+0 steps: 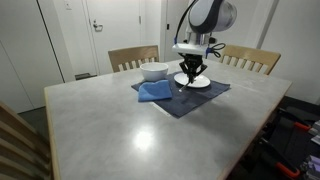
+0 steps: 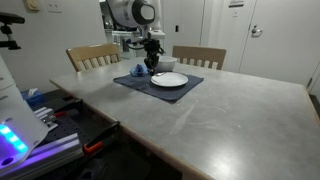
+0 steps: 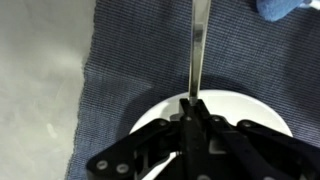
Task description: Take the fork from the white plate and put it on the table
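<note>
In the wrist view my gripper [image 3: 195,105] is shut on the fork [image 3: 197,50], a thin grey metal handle that sticks out from between the fingers over the dark blue placemat [image 3: 130,70]. The white plate [image 3: 230,108] lies right under the fingers. In both exterior views the gripper [image 1: 191,72] [image 2: 152,62] hangs just above the plate [image 1: 200,82] [image 2: 170,80], which rests on the placemat on the pale grey table [image 1: 150,130] [image 2: 220,115]. The fork can just be made out in the first exterior view.
A white bowl [image 1: 154,71] sits just past the placemat's far edge and a crumpled blue cloth [image 1: 155,91] [image 2: 138,71] on the placemat beside the plate. Wooden chairs [image 1: 133,57] [image 2: 198,57] stand at the table's far side. A doored wall is behind.
</note>
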{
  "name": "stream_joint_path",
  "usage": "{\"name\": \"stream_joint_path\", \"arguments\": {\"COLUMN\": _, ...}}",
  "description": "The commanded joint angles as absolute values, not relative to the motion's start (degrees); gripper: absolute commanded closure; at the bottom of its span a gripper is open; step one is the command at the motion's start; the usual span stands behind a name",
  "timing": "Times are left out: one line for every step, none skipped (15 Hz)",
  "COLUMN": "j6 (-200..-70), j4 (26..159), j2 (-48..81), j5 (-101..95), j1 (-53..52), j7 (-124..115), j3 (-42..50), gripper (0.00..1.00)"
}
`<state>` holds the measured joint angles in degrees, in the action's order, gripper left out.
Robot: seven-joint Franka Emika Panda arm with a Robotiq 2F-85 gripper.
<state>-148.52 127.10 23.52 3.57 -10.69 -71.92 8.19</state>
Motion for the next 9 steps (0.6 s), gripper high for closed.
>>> {"name": "stream_joint_path", "arguments": {"j6": -147.9, "j4": 131.9, "j2": 18.9, "j5": 1.1, "j1": -13.0, "j7": -76.6, "j3": 7.4, "gripper": 0.98}}
{"name": "stream_joint_path", "arguments": {"j6": -148.4, "j4": 132.6, "j2": 18.6, "j5": 1.2, "j1": -13.6, "j7": -78.5, "j3": 6.8, "gripper": 0.98}}
{"name": "stream_joint_path", "arguments": {"j6": -148.4, "j4": 133.1, "j2": 18.6, "j5": 1.0, "j1": -14.3, "j7": -80.5, "j3": 6.5, "gripper": 0.98}}
{"name": "stream_joint_path", "arguments": {"j6": -148.6, "j4": 133.3, "j2": 18.7, "j5": 1.0, "j1": -14.8, "j7": -82.1, "j3": 5.9, "gripper": 0.98}}
{"name": "stream_joint_path", "arguments": {"j6": -148.8, "j4": 133.5, "j2": 19.1, "j5": 1.4, "j1": -15.0, "j7": -83.5, "j3": 5.2, "gripper": 0.98}}
{"name": "stream_joint_path", "arguments": {"j6": -149.0, "j4": 133.7, "j2": 19.5, "j5": 1.3, "j1": -15.5, "j7": -85.3, "j3": 4.9, "gripper": 0.98}}
{"name": "stream_joint_path", "arguments": {"j6": -149.9, "j4": 133.9, "j2": 19.8, "j5": 1.1, "j1": -15.8, "j7": -87.0, "j3": 4.7, "gripper": 0.98}}
{"name": "stream_joint_path", "arguments": {"j6": -150.6, "j4": 133.8, "j2": 20.7, "j5": 1.1, "j1": -15.9, "j7": -88.5, "j3": 4.5, "gripper": 0.98}}
{"name": "stream_joint_path", "arguments": {"j6": -150.8, "j4": 133.8, "j2": 21.1, "j5": 1.5, "j1": -15.7, "j7": -89.3, "j3": 4.1, "gripper": 0.98}}
